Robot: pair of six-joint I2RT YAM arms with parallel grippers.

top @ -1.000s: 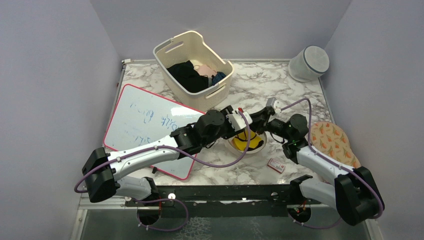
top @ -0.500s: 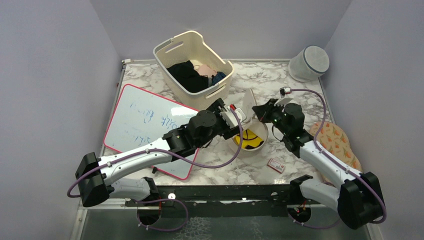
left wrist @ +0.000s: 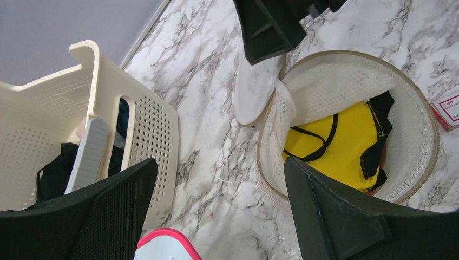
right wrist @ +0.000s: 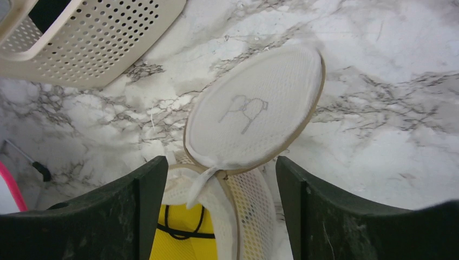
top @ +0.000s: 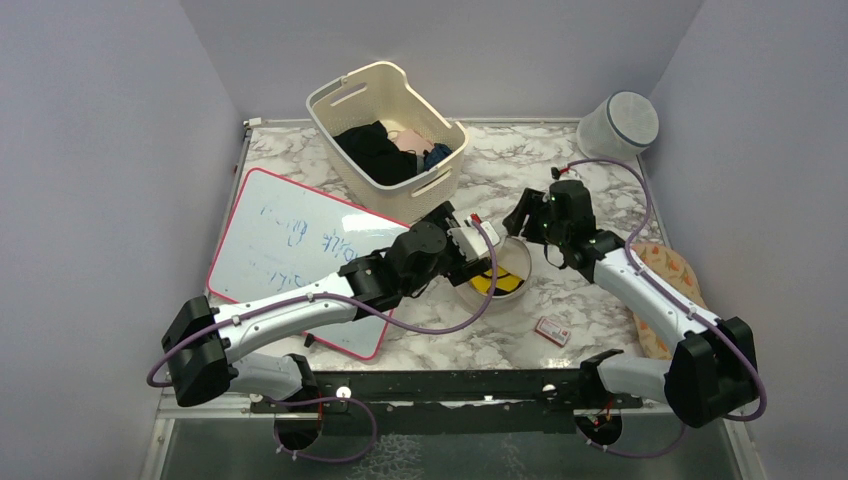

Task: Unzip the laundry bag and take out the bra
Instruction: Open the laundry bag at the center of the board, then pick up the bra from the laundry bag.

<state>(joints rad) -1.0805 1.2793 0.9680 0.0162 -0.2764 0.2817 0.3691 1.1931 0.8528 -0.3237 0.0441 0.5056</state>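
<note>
The laundry bag [top: 521, 262] stands unzipped at mid-table, a round cream mesh drum [left wrist: 346, 76]. Its flat lid [right wrist: 254, 114], printed with a small bra outline, lies flipped back on the marble, joined to the drum at one point. Inside lies a yellow bra [left wrist: 335, 146] with black straps, also seen as the yellow bra [right wrist: 184, 244] in the right wrist view. My left gripper [left wrist: 221, 162] hovers open just left of the bag, holding nothing. My right gripper [right wrist: 221, 160] hangs open above the hinge and lid, empty. In the top view the left gripper [top: 470, 248] and right gripper [top: 520, 215] flank the bag.
A cream slotted basket [top: 385, 135] with dark clothes stands behind left of the bag. A pink-framed whiteboard [top: 290, 250] lies at left. A white-grey cylinder [top: 617, 127] sits at the back right, a carrot-print cloth [top: 668, 280] at right, a small red card [top: 553, 330] near front.
The right gripper opened and let go of the lid, which dropped flat behind the bag; that arm swung back and right. The left gripper opened wider beside the bag.
</note>
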